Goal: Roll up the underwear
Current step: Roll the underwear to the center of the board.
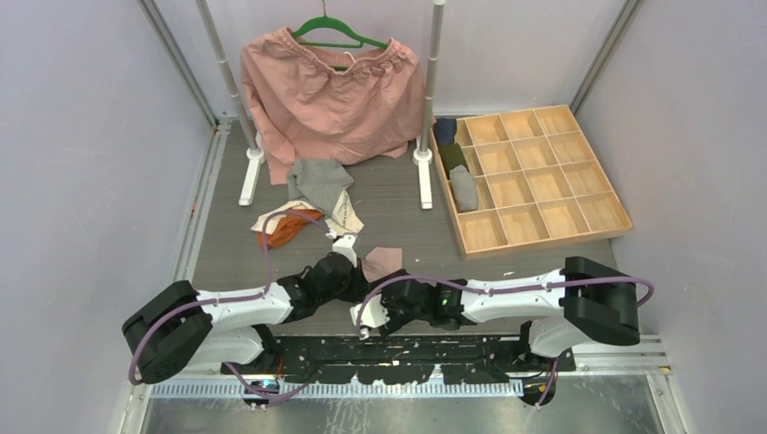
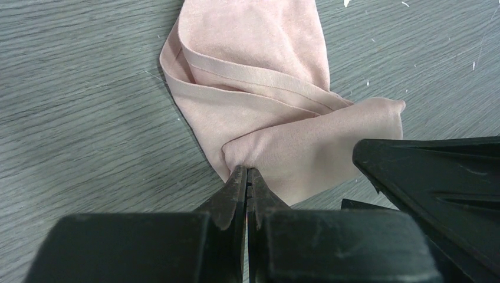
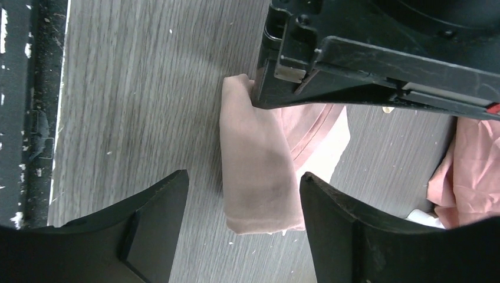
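A dusty pink underwear (image 1: 383,262) lies partly folded on the grey table in front of both arms. My left gripper (image 2: 247,174) is shut on a pinch of its near fold (image 2: 259,88). My right gripper (image 3: 244,175) is open, its fingers (image 3: 159,212) standing either side of the cloth's folded end (image 3: 259,171) without touching it. In the top view the left gripper (image 1: 360,269) and right gripper (image 1: 373,291) meet at the cloth. A pile of grey (image 1: 321,181), cream (image 1: 339,215) and orange (image 1: 282,231) underwear lies behind.
A salmon garment (image 1: 335,95) hangs on a green hanger (image 1: 336,34) from a white rack (image 1: 422,163) at the back. A wooden divided tray (image 1: 543,176) at the right holds navy (image 1: 444,131), dark green (image 1: 452,158) and grey (image 1: 464,190) rolls.
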